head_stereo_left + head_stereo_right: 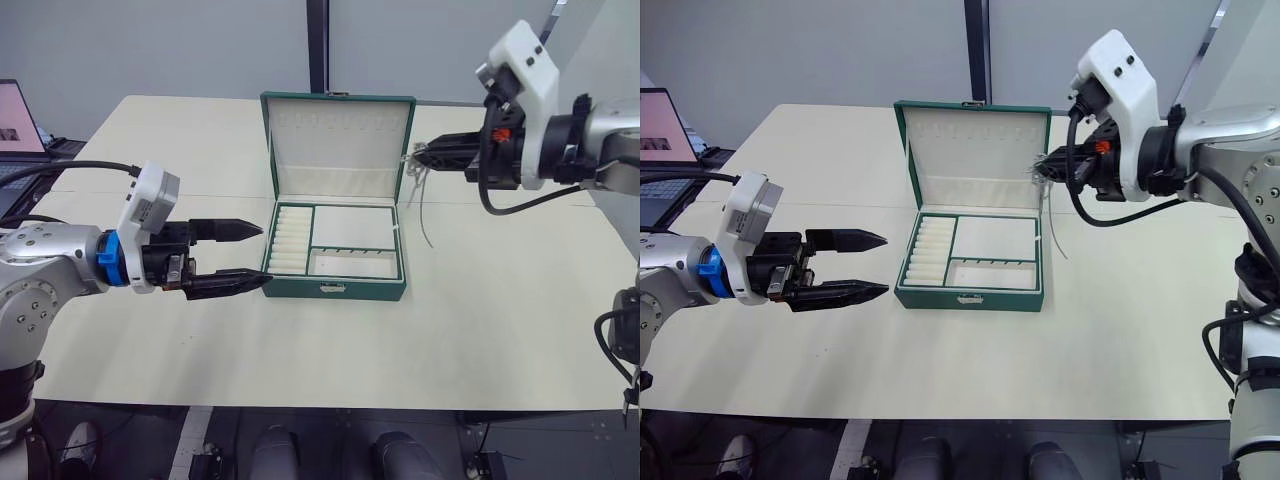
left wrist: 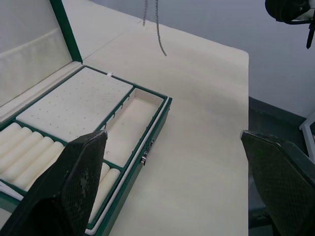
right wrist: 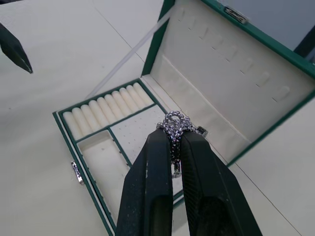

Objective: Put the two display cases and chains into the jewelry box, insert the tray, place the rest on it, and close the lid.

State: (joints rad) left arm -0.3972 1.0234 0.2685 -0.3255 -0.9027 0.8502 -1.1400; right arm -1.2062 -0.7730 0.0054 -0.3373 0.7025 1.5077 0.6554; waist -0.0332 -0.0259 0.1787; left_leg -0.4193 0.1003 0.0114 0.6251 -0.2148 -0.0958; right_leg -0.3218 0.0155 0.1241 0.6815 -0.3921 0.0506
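Observation:
The dark green jewelry box [image 1: 335, 290] stands open mid-table, its lid [image 1: 338, 145] upright behind it. The tray [image 1: 357, 228] sits in the box, ring rolls at its left and its compartments bare. My right gripper [image 1: 420, 153] hovers by the lid's right edge, above the table, shut on a silver chain [image 3: 175, 124]. The chain's loose end [image 1: 422, 210] dangles toward the table just right of the box. My left gripper [image 1: 265, 254] is open and holds nothing, level with the box's front left corner and close beside it. The two display cases are out of view.
A laptop [image 1: 15, 120] stands off the table's far left corner, with cables near it. The cream table [image 1: 500, 330] stretches wide in front of and to the right of the box. A dark vertical post [image 1: 317, 45] rises behind the lid.

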